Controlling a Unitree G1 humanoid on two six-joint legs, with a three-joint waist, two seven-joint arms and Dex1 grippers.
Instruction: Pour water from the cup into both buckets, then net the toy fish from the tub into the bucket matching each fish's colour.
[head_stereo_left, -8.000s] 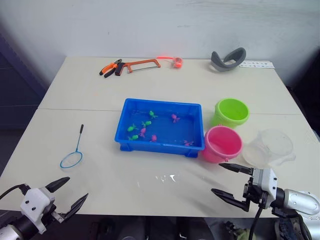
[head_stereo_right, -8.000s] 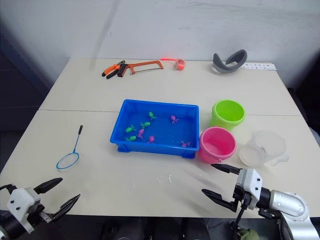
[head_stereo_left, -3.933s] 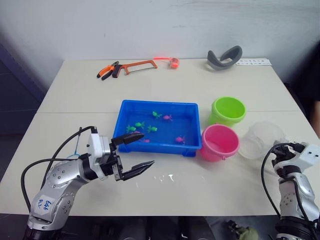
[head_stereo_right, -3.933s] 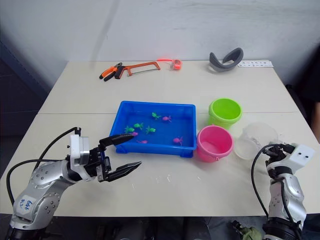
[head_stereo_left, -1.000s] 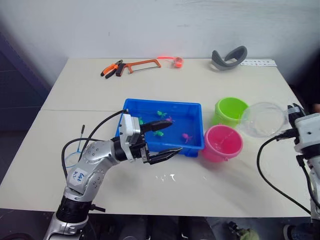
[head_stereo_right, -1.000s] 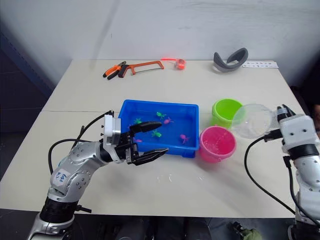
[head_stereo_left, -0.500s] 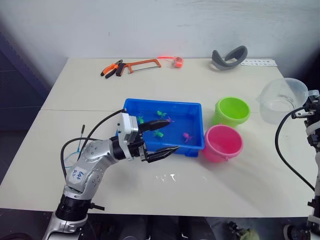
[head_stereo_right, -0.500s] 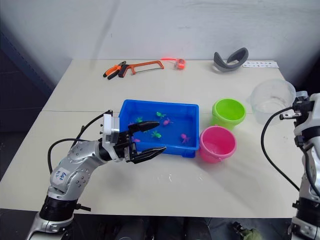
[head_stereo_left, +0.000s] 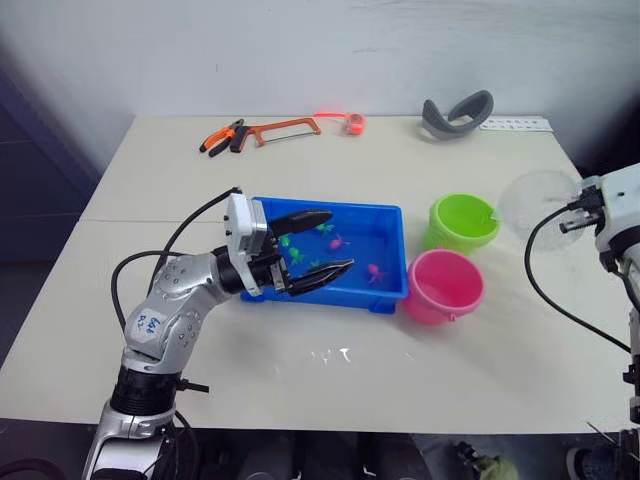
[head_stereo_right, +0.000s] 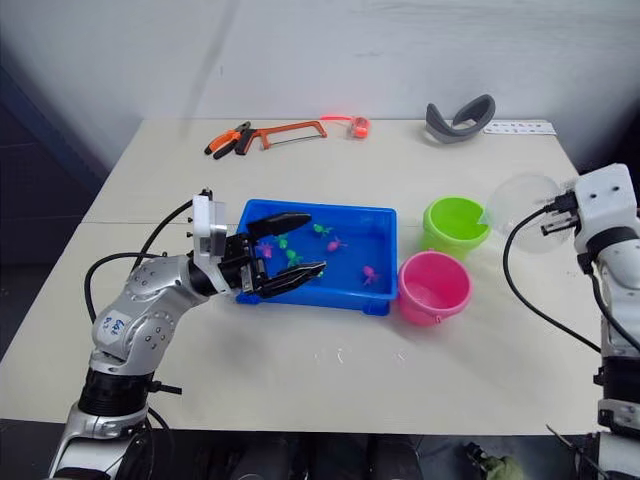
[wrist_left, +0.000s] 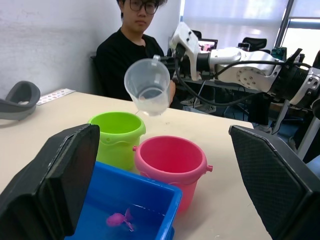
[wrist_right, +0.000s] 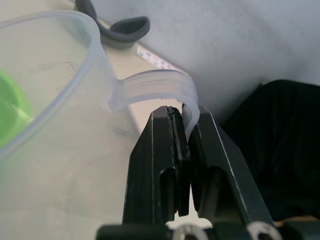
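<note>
Now right claw (wrist_right: 181, 131) clamps cup (wrist_left: 148, 86) handle — left claw (head_stereo_left: 318, 243) agape.

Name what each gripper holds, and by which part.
The right gripper is shut on the cup, pinching its handle. The left gripper is open and holds nothing.

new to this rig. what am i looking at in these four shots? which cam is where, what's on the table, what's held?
A two-armed humanoid at a table. Two shots come from its head cameras, looking down; the other two from cameras on its wrists. The right gripper is shut on the handle of the clear cup, tipped toward the green bucket. Beside it stands the pink bucket. The left gripper hangs open over the blue tub, which holds small toy fish. A hacksaw and pliers lie at the far edge. A person sits beyond the table.
</note>
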